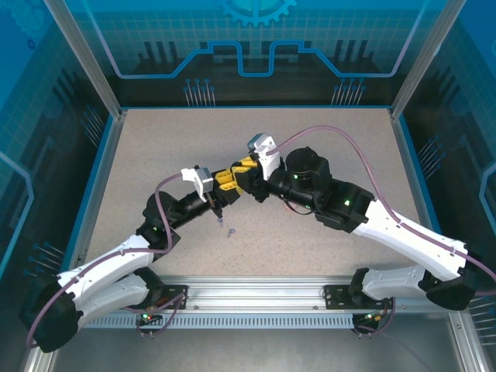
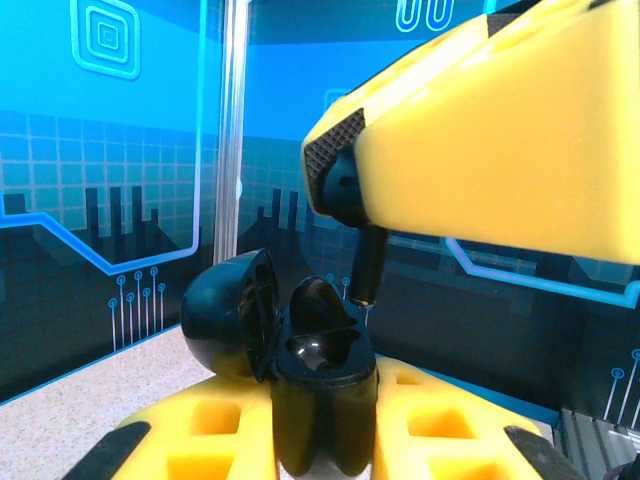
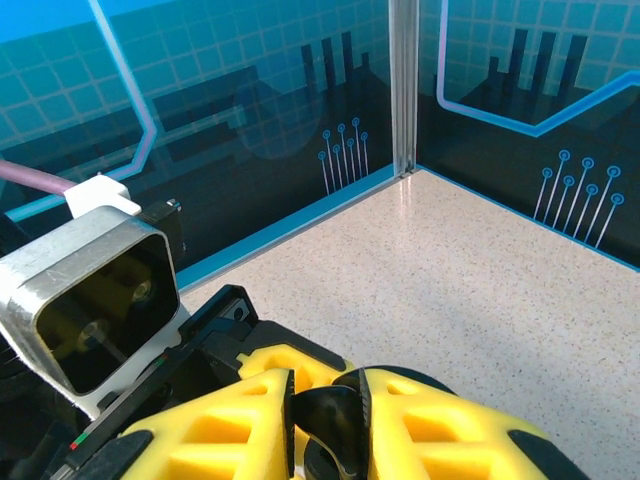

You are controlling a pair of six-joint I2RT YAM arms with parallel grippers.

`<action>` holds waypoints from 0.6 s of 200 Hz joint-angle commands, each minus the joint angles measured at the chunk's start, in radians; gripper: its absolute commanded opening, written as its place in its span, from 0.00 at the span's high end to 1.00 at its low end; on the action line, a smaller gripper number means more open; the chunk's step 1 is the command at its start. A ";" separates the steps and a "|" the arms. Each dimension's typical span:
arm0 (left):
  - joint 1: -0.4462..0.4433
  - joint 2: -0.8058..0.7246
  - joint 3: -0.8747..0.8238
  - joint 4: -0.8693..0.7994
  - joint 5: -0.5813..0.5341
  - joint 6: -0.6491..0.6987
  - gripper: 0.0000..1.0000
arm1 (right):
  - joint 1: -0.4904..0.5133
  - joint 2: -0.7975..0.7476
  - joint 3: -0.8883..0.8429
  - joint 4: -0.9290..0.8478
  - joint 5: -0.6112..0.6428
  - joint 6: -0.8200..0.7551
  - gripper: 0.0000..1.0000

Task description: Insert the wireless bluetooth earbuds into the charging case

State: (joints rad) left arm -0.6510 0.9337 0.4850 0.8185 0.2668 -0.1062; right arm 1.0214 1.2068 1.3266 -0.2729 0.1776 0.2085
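My left gripper is shut on a black charging case that stands upright with its lid swung open to the left. My right gripper is shut on a black earbud. In the left wrist view that earbud hangs stem down from the right gripper's yellow finger, just above and behind the case's open cavity, apart from it. From above, both grippers meet over the table's middle, the left gripper beside the right gripper. Two tiny bluish-purple marks show on the table below them.
The speckled table is walled by blue panels with aluminium posts at the corners. The left wrist camera housing sits close on the left in the right wrist view. A purple cable arcs over the right arm.
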 commanded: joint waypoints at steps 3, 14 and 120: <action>-0.007 -0.013 0.004 0.047 0.016 -0.007 1.00 | 0.012 0.005 0.031 0.000 0.043 -0.021 0.77; -0.007 -0.013 0.004 0.047 0.016 -0.007 1.00 | 0.013 0.007 0.031 -0.003 0.044 -0.022 0.77; -0.007 -0.021 0.003 0.040 0.009 -0.004 1.00 | 0.014 0.016 0.008 -0.037 0.031 -0.003 0.76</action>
State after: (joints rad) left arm -0.6510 0.9321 0.4850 0.8173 0.2665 -0.1062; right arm 1.0218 1.2144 1.3296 -0.3042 0.2089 0.2008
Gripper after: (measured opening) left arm 0.212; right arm 0.236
